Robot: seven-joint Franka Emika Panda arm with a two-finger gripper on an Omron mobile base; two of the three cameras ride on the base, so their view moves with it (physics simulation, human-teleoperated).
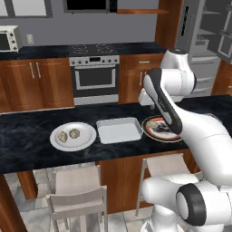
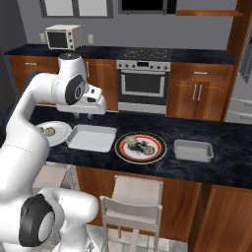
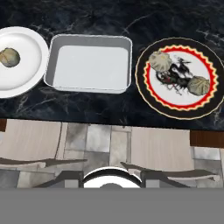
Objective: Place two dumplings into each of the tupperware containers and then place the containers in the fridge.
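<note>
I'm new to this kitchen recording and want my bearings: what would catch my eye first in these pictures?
The big white arm rises over a dark marble counter. On the counter, an empty pale tupperware container sits between a white plate with two dumplings and a red-rimmed plate with two more. A second container lies further right, and the grey fridge stands open in the background.
</note>
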